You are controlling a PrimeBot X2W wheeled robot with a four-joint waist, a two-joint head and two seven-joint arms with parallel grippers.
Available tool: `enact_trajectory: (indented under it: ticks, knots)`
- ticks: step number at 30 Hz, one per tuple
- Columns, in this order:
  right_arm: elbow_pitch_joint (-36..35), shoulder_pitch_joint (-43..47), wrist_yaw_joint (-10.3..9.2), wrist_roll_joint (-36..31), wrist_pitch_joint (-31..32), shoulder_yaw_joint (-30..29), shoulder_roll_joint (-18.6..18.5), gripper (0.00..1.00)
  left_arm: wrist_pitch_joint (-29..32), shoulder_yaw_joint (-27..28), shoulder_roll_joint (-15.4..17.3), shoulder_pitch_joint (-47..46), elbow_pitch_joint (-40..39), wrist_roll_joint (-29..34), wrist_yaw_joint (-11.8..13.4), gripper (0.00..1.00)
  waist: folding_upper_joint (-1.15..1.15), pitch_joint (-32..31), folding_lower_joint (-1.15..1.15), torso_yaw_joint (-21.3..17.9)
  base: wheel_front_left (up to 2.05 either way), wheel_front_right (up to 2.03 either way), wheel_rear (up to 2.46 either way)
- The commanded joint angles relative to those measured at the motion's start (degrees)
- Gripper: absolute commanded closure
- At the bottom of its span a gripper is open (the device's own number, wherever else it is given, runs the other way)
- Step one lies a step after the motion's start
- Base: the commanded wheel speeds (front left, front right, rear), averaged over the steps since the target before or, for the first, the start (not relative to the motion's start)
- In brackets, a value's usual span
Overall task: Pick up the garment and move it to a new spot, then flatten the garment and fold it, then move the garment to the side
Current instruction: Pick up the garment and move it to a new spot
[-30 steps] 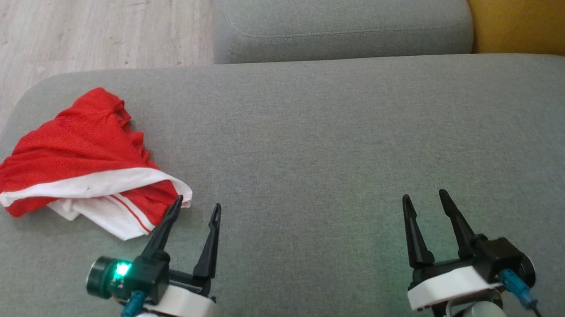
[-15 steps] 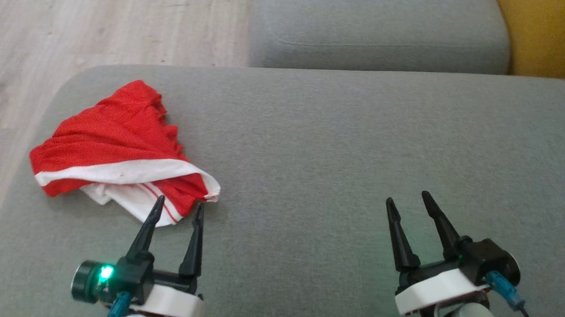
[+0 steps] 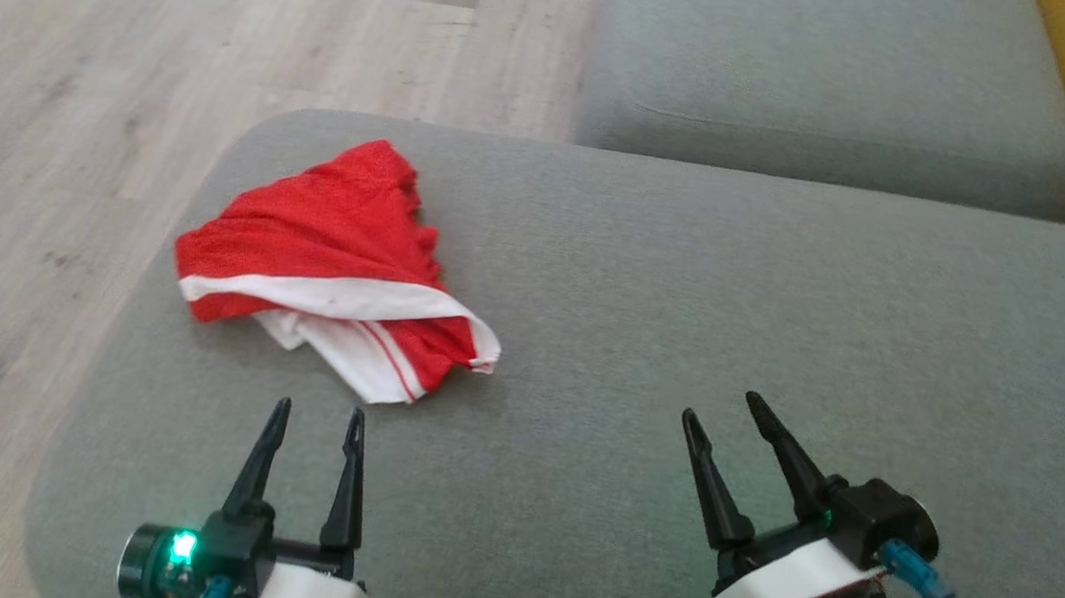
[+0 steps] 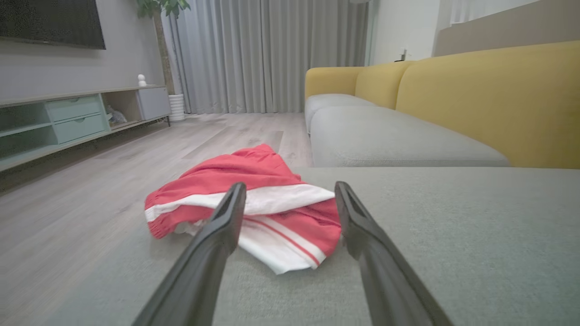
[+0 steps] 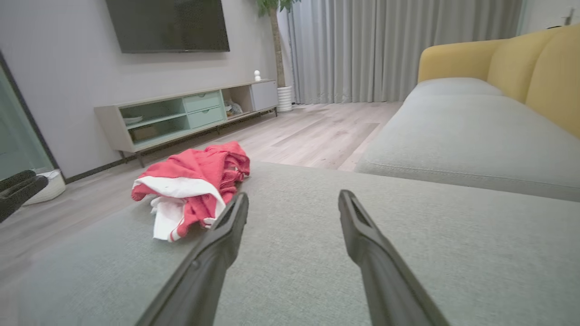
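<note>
A crumpled red garment with white bands lies near the left end of the grey sofa cushion. The garment lies just ahead of my left fingers in the left wrist view, and the garment is off to the left in the right wrist view. My left gripper is open and empty, a short way in front of the cloth's near corner and apart from it. My right gripper is open and empty over bare cushion at the lower right.
The cushion's rounded left edge drops to a pale wood floor. A second grey cushion lies beyond, with a yellow backrest on the right. A low TV cabinet stands across the room.
The head camera has turned left, so the whole scene has shifted right in the picture. My left gripper's tips, earlier at the garment's near edge, now sit a little short of it. Both grippers stay open.
</note>
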Motion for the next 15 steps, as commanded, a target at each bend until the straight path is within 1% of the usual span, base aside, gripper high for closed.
enact_trajectory:
  ticks: [1,5,9,15]
  knots:
    - [-2.01,-1.50,-0.04,0.47,-0.63,1.49,-0.32,0.00,-0.55,2.21,0.23,-1.08,-1.54,0.82,-0.11,0.00,0.00,-0.47,0.00,2.07,0.00,0.00,0.00]
    - [-2.16,-0.92,-0.04,1.09,-0.63,1.74,-0.32,0.00,-0.55,2.17,0.27,-0.77,-1.49,1.10,-0.41,0.00,0.00,-0.85,0.00,5.20,0.00,0.00,0.00]
    - [-2.29,-0.46,-0.04,1.66,-0.63,2.90,-0.32,0.00,-0.55,2.45,0.53,-0.02,-1.37,1.17,-0.51,0.00,0.00,-1.28,0.00,7.45,0.00,0.00,0.00]
    - [-2.68,-0.04,-0.04,2.54,-0.63,3.58,-0.32,0.00,-0.55,2.76,0.72,0.70,-1.76,1.21,-0.69,0.00,0.00,-1.23,0.00,8.92,0.00,0.00,0.00]
